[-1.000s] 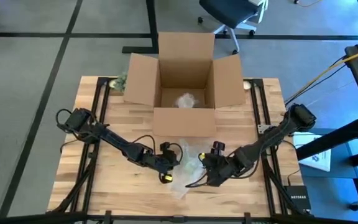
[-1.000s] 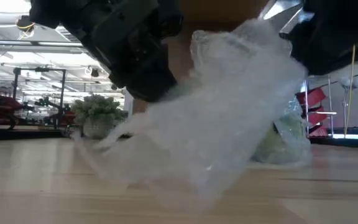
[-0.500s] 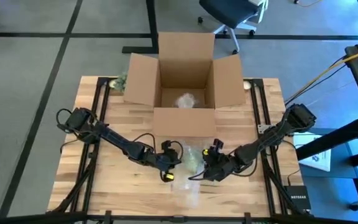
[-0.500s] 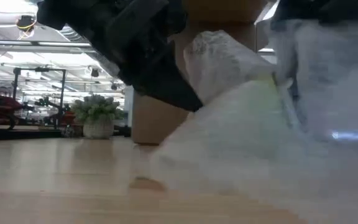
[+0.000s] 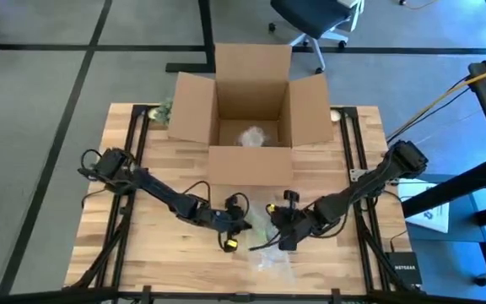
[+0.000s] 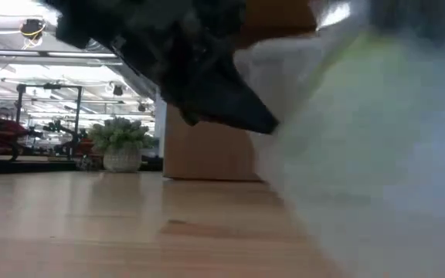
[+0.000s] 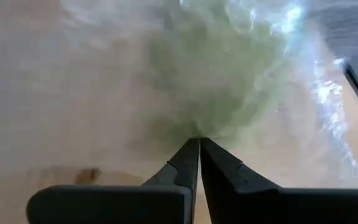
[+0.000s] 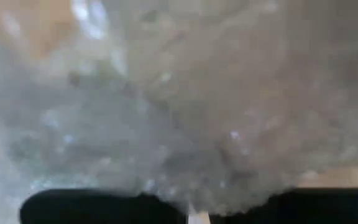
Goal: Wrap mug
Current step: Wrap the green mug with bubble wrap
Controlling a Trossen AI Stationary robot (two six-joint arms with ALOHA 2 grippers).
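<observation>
- A wooden worktop seen from above, with an open cardboard box standing at its far edge. A small bundle of clear wrap lies inside the box.
- A pale green mug sits near the front middle of the worktop, under a sheet of clear bubble wrap that spreads toward the front edge.
- The left hand is low on the left side of the mug. In the left wrist view its two dark fingers are pressed together, tips pinching the bubble wrap right against the green mug.
- The right hand is low on the right side of the mug, close to the left hand. Bubble wrap fills its wrist view; whether its fingers are apart or together cannot be told.
- In the low view, a small potted plant stands at the far left of the worktop.
</observation>
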